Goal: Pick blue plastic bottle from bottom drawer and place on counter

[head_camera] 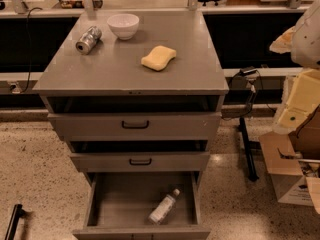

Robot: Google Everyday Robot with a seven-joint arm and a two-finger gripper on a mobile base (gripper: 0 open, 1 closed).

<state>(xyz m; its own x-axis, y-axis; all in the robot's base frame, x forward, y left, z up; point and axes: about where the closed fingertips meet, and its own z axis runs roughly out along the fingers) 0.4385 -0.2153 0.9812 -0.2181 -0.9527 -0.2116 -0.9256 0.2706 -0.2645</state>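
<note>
My feed is dim and warm-toned, lit from overhead. The counter (100,69) carries a pale sheen toward its far edge, and the can (88,39) near the far left corner glints. The bowl (123,25) throws a soft shadow toward the right edge. Under the front edge the drawer gaps go black, and the bottom drawer (92,204) sits open with its inside in plain view. The gripper is at the right edge of the frame.
</note>
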